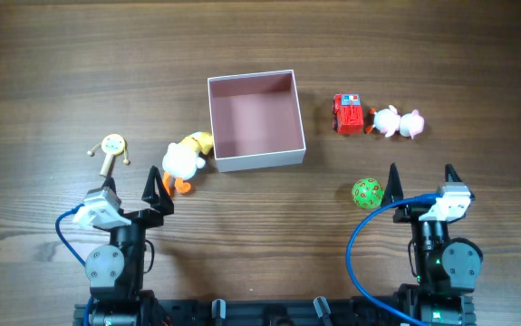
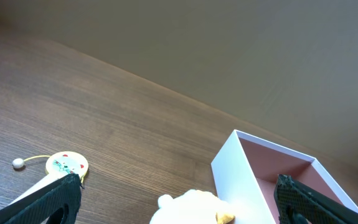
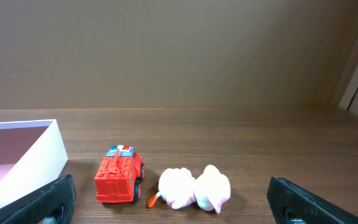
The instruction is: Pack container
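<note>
The container [image 1: 289, 152] is a square white-walled box with a dusty-pink inside, lying empty at the table's middle; its white wall [image 2: 244, 186] and a corner [image 3: 38, 155] show in the wrist views. A white and yellow duck toy [image 1: 186, 159] lies against its left side, seen low in the left wrist view as the duck [image 2: 191, 208]. My left gripper [image 1: 158, 192] is open just below the duck. My right gripper [image 1: 420, 177] is open below the right-hand toys, with nothing between the fingers [image 3: 51, 202].
A red toy fire truck [image 1: 348, 113] [image 3: 119, 175] and a pale pink plush toy [image 1: 398, 122] [image 3: 195, 188] lie right of the container. A green ball [image 1: 367, 192] sits beside my right gripper. A small yellow rattle drum [image 1: 111, 149] [image 2: 65, 164] lies at the left.
</note>
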